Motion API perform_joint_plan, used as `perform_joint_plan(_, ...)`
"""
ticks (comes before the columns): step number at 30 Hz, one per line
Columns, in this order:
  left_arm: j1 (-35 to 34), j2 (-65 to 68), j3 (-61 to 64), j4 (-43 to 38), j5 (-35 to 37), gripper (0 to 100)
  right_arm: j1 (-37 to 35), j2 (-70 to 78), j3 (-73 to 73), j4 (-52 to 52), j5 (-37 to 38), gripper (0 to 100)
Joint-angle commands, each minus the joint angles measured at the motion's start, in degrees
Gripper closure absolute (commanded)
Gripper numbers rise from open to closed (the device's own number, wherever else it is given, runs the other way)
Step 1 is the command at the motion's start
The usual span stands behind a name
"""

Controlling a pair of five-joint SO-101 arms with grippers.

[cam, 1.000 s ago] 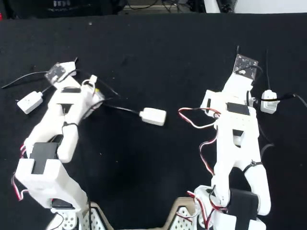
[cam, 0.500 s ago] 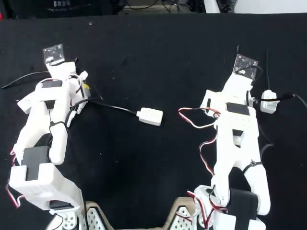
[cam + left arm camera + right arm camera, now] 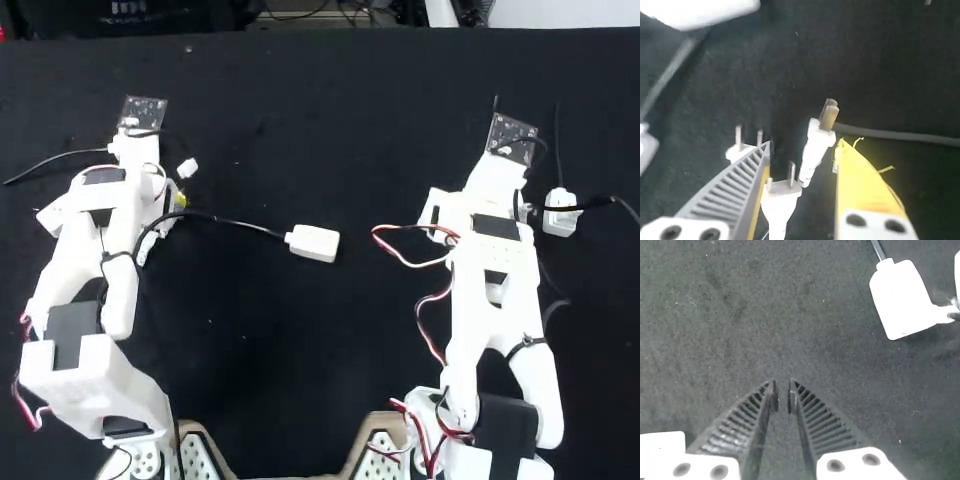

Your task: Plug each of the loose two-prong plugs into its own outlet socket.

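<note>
Logging items at this station, laid out on the black-cloth table (image 3: pixel 330 90).

Item 1, left gripper (image 3: pixel 802 147): the jaws stand wide apart. A two-prong plug (image 3: pixel 781 192) sits between them, against the grey ribbed finger (image 3: pixel 740 185) and apart from the yellow finger (image 3: pixel 865 185). I judge it not clamped. A white cord end (image 3: pixel 819 137) with a brownish tip leans beside it. A second two-prong plug (image 3: pixel 744 148) lies just beyond the grey finger.

Item 2, right gripper (image 3: pixel 781 387): the jaws are all but closed, with a sliver between the tips and nothing held. It hangs over bare cloth.

Item 3, right outlet socket (image 3: pixel 900 300): it lies just right of the right arm.

Item 4, middle outlet socket (image 3: pixel 315 243): it lies mid-table, and its black cable (image 3: pixel 235 225) runs left to the left arm.

Risks, as I judge them:
- Closing the left jaws now could pinch the plug together with the cord end. The plug would tilt and its prongs would miss the slots.
- The cable at the left arm could drag the middle socket.
- Both sockets lie loose, so a push could slide them.
</note>
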Motion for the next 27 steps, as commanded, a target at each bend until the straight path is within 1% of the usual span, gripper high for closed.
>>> perform_joint_plan(1, 0.31, 2.81, -2.42, -0.35, -2.37, 79, 1.14, -2.24, -2.68, -1.23, -0.44, 95.6)
perform_joint_plan(5, 0.13, 5.63, -5.85, -0.79, -2.11, 79, 1.14, -2.24, -2.68, -1.23, -0.44, 95.6)
perform_joint_plan(9, 0.13, 5.63, -8.4, -0.79, 1.67, 79, 1.14, -2.24, -2.68, -1.23, -0.44, 95.6)
perform_joint_plan(11, 0.31, 5.71, -9.45, -0.88, 2.2, 80, 1.14, -2.24, -2.51, -2.2, -0.44, 95.6)
perform_joint_plan(13, 0.48, 6.15, -9.98, -0.88, 2.2, 84, 1.14, -2.15, -2.07, -2.9, -0.44, 95.6)
perform_joint_plan(16, 0.4, 6.24, -9.54, -0.79, 2.11, 95, 1.14, -2.15, -1.54, -3.78, -0.44, 95.6)
perform_joint_plan(17, 0.31, 6.24, -9.45, -0.79, 2.02, 97, 1.14, -2.15, -1.45, -3.96, -0.44, 95.6)
perform_joint_plan(18, -0.13, 5.98, -9.45, -0.53, 1.93, 97, 1.14, -2.15, -1.45, -4.13, -0.44, 95.6)
perform_joint_plan(23, -1.19, 5.63, -13.05, 4.48, 1.58, 97, 1.14, -2.15, -1.36, -4.22, -0.44, 95.6)
perform_joint_plan(27, -1.8, 5.63, -21.58, 13.19, 1.76, 97, 1.14, -2.15, -1.36, -4.22, -0.44, 95.6)
